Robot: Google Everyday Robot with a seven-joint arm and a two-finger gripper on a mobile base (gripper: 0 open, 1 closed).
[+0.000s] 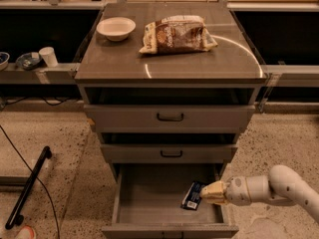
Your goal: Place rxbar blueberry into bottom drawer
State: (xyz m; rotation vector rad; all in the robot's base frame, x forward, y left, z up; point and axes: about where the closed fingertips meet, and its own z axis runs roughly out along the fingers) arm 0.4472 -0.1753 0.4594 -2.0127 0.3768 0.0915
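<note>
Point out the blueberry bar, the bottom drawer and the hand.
rxbar blueberry (192, 196), camera view, wrapper's middle.
bottom drawer (149, 193), camera view, bare floor.
hand (204, 193), camera view, fingertips at the bar, inside the drawer's right side.

The rxbar blueberry (191, 196) is clamped, tilted, at the tips of the fingers (213, 192) of the gripper (203, 193), low inside the open bottom drawer (149, 203).

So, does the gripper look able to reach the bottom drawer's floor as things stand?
Probably yes: the bottom drawer is pulled open with its grey floor bare, and the gripper, holding the rxbar blueberry, sits over its opening with nothing between.
</note>
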